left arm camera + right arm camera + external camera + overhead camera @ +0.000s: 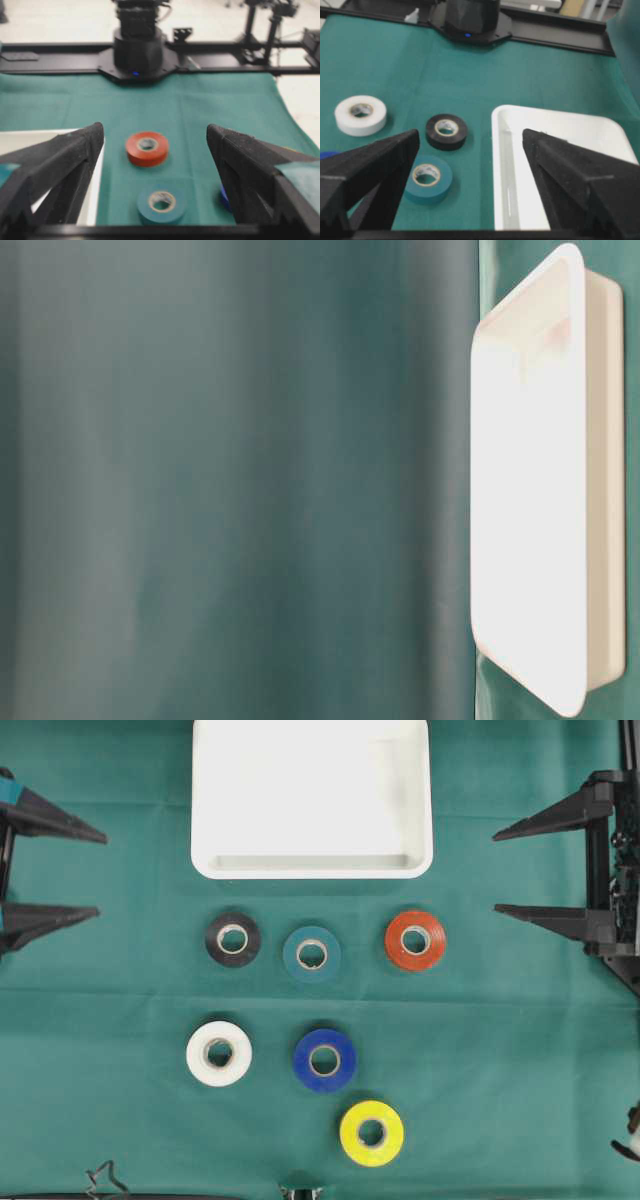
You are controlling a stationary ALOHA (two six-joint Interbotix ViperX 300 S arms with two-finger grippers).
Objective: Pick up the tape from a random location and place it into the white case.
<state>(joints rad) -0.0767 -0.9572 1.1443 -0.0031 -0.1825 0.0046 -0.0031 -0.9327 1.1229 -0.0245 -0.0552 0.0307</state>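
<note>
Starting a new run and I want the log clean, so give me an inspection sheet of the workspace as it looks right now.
Surface: green cloth, slightly creased.
Job's things: white case at the far middle, nothing in it. Six tape rolls lie flat in front of it: black, teal, red, white, blue, yellow.
Clutter: nothing seen.
Hands: left hand at the left edge, open, holding nothing; right hand at the right edge, open, holding nothing.
Cables: a thin dark one loops at the near left edge of the cloth.
Surroundings: black arm base and rails beyond the cloth; the table-level view is blurred, showing only cloth and case.
</note>
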